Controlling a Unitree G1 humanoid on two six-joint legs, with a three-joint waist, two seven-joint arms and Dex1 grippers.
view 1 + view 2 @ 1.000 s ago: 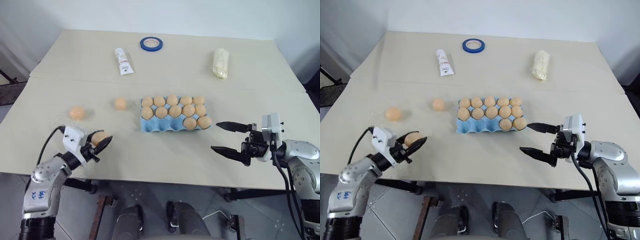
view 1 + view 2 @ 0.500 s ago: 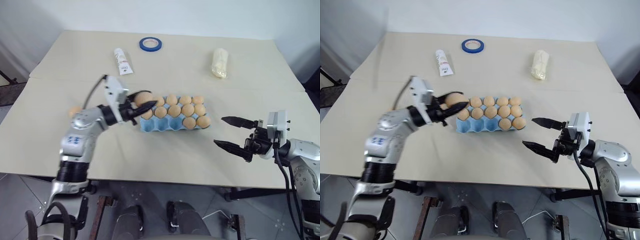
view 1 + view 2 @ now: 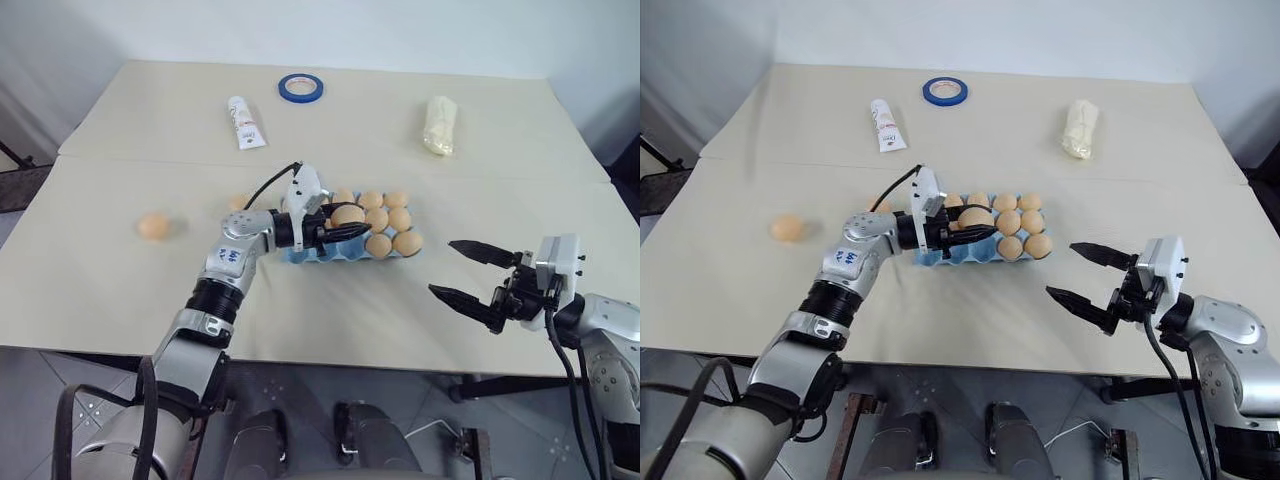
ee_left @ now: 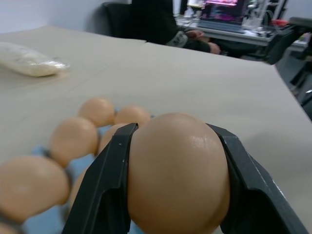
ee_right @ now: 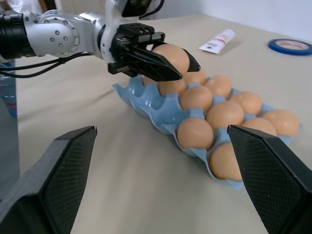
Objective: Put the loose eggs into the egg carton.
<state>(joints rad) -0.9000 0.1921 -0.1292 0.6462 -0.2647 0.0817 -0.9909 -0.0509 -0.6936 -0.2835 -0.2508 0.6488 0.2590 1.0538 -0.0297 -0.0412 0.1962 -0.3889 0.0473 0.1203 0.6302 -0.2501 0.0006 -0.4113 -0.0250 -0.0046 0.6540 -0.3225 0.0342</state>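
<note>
The light blue egg carton (image 3: 345, 254) lies mid-table, most cups filled with tan eggs (image 3: 378, 220). My left gripper (image 3: 352, 216) reaches in level from the left and is shut on one egg (image 4: 178, 175), held just above the carton's front cups (image 5: 161, 109). One loose egg (image 3: 153, 226) rests on the table far left. Another loose egg (image 3: 881, 207) peeks out behind my left forearm, beside the carton's left end. My right gripper (image 3: 442, 267) hovers open and empty to the right of the carton, near the table's front edge.
At the back of the table lie a blue tape roll (image 3: 302, 87), a white tube (image 3: 247, 122) and a pale wrapped bundle (image 3: 440, 125). Bare tabletop stretches between the carton and the front edge.
My left arm has swung up and to the right, carrying its egg from the table's front left to above the carton. The right gripper stayed open, roughly where it was.
</note>
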